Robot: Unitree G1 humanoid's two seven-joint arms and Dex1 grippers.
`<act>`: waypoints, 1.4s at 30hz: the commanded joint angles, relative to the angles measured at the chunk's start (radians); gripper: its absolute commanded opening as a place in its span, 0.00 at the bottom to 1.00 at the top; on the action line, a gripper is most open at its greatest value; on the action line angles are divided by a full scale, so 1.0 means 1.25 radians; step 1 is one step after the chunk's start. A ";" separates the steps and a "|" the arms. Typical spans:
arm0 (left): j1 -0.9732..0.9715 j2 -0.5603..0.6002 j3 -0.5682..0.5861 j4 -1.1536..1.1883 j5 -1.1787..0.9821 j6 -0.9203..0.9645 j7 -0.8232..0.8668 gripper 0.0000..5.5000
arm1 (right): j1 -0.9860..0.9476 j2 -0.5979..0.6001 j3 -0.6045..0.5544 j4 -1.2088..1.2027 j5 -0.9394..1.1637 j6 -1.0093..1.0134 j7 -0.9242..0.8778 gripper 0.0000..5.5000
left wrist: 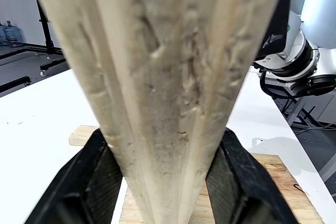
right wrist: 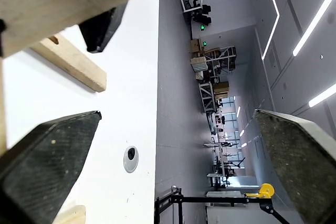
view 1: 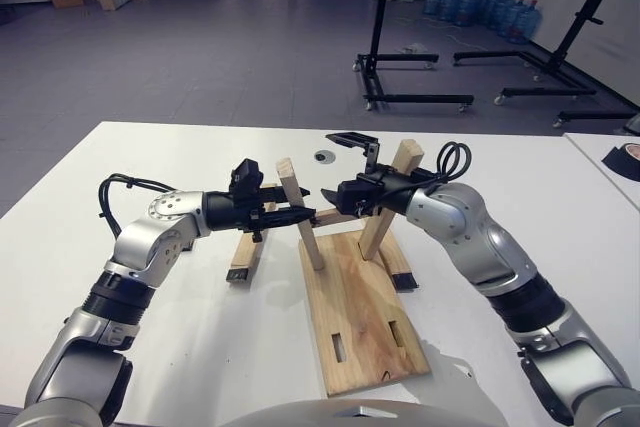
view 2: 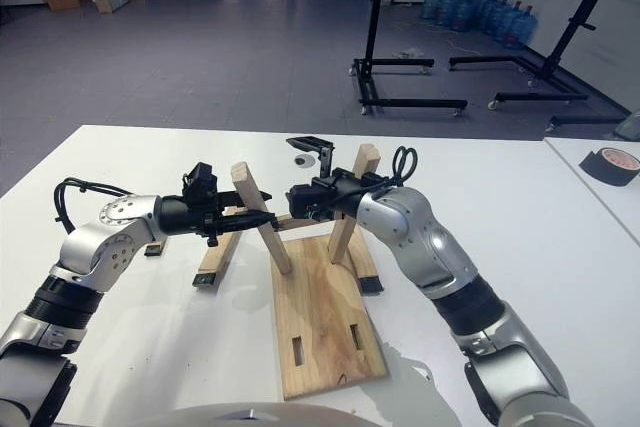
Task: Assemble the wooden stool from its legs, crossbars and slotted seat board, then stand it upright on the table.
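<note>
L hand (view 2: 264, 217) clamps leg (view 2: 250, 187); R hand (view 2: 293, 169) open beside.

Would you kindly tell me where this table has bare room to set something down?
Bare table lies far left beyond the left arm, and right of the right arm to the edge. Crowded centre: left hand on a leg, right hand open beside it, seat board below, loose wood alongside.

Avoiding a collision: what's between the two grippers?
A tilted stool leg, clamped in the left gripper; the open right gripper hangs just beyond it. The left eye view shows this.
</note>
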 commanded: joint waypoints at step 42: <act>0.073 0.028 -0.167 0.089 0.169 0.069 -0.017 0.37 | 0.027 0.123 -0.404 0.090 0.834 0.389 0.115 0.98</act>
